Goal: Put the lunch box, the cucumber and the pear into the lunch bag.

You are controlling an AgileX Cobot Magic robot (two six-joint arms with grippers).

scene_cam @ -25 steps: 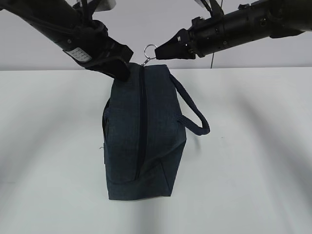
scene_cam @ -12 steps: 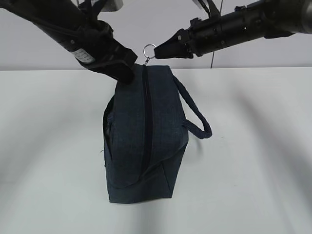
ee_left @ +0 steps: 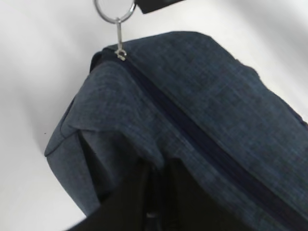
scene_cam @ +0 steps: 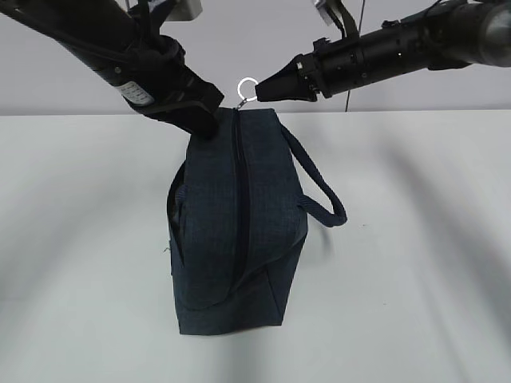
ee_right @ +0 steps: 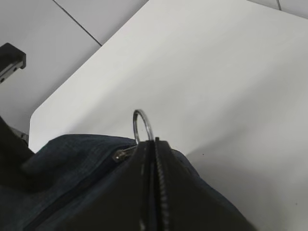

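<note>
The dark navy lunch bag (scene_cam: 235, 239) stands on end on the white table, its zipper (scene_cam: 237, 199) shut along the whole side facing the exterior view. My left gripper (scene_cam: 206, 121) is shut on a fold of the bag's fabric at its top left corner, and the same pinch shows in the left wrist view (ee_left: 156, 168). My right gripper (scene_cam: 259, 88) is shut on the silver ring pull (scene_cam: 248, 87) just above the bag's top; the ring (ee_right: 143, 125) sticks out past the closed fingertips. The lunch box, cucumber and pear are out of view.
A looped strap handle (scene_cam: 319, 187) hangs off the bag's right side. The white table (scene_cam: 415, 263) stretches to both sides of the bag, with a pale wall behind it.
My left gripper and the bag's top corner have shifted slightly right. The right gripper has kept hold of the ring with little movement.
</note>
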